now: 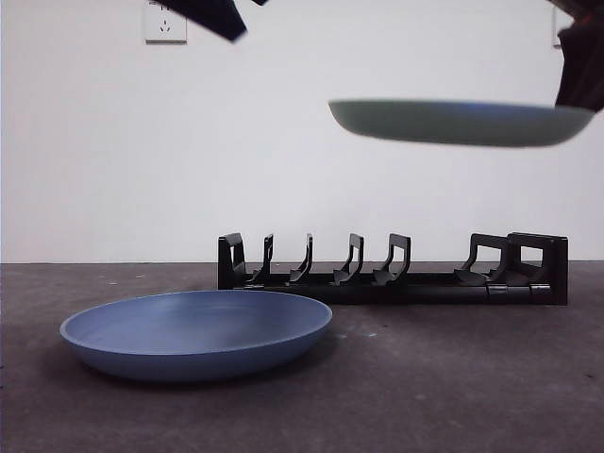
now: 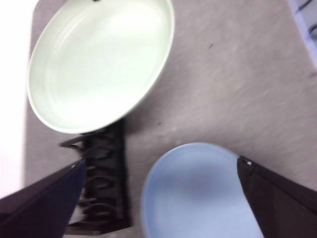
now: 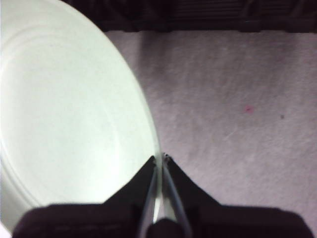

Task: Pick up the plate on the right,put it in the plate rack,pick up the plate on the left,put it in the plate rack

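Observation:
A pale green plate (image 1: 462,122) hangs level in the air above the right part of the plate rack (image 1: 396,269). My right gripper (image 3: 159,161) is shut on the green plate (image 3: 69,119) at its rim, and the arm enters at the upper right (image 1: 580,66). A blue plate (image 1: 196,332) lies flat on the table at the left, in front of the rack. My left gripper (image 2: 158,166) is open, high above the blue plate (image 2: 195,191) and holding nothing. The left wrist view also shows the green plate (image 2: 99,62) over the black rack (image 2: 101,183).
A white wall with a socket (image 1: 165,24) stands behind the table. The left arm's dark tip (image 1: 212,14) shows at the top left. The grey tabletop (image 1: 453,377) stretches in front of the rack.

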You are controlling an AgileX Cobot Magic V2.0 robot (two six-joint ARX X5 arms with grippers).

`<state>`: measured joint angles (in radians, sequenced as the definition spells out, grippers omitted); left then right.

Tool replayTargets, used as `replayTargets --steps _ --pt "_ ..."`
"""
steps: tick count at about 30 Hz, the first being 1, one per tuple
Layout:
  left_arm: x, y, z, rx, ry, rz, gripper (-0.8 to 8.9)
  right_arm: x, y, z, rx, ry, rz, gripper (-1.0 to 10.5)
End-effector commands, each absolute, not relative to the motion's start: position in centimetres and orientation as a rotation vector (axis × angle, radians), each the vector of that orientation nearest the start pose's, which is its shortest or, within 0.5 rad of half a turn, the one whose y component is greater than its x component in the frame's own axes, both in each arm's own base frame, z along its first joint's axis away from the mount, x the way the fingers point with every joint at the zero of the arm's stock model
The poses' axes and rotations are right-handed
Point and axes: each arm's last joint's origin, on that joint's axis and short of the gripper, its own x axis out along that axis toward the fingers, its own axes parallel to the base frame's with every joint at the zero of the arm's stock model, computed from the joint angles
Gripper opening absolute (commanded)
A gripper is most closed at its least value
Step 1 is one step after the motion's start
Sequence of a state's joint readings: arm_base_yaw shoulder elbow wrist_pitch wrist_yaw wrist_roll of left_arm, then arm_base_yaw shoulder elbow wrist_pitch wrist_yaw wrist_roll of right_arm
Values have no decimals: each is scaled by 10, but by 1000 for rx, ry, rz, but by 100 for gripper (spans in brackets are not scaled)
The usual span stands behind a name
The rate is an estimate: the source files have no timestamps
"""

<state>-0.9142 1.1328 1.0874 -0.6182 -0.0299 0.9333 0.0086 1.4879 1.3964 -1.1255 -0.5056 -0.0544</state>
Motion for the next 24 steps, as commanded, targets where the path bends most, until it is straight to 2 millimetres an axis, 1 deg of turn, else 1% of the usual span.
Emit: replayTargets --steps 1,4,8,12,18,19,21,23,24 --pt "143 -193 332 1268 90 -1065 598 275 24 325 228 1177 531 -12" --pt "144 -202 333 1321 16 -1034 598 271 36 329 205 1187 567 -12" --pt "142 -209 333 1365 -50 -1047 598 269 48 332 187 1190 608 -12" --pt "142 -213 330 1379 -47 -1062 597 268 57 335 181 1184 632 -12" --pt "145 -217 323 1396 -15 -1078 584 267 60 343 192 1169 665 -12" --pt "145 -217 322 1396 -14 -1079 536 267 60 344 191 1167 665 -12" --pt "145 -217 322 1396 -14 -1079 376 267 60 345 192 1167 665 -12" --pt "145 -217 322 1396 -14 -1079 244 267 60 345 192 1171 665 -12" --pt "145 -217 322 1396 -13 -1079 208 267 60 345 192 1170 665 -12"
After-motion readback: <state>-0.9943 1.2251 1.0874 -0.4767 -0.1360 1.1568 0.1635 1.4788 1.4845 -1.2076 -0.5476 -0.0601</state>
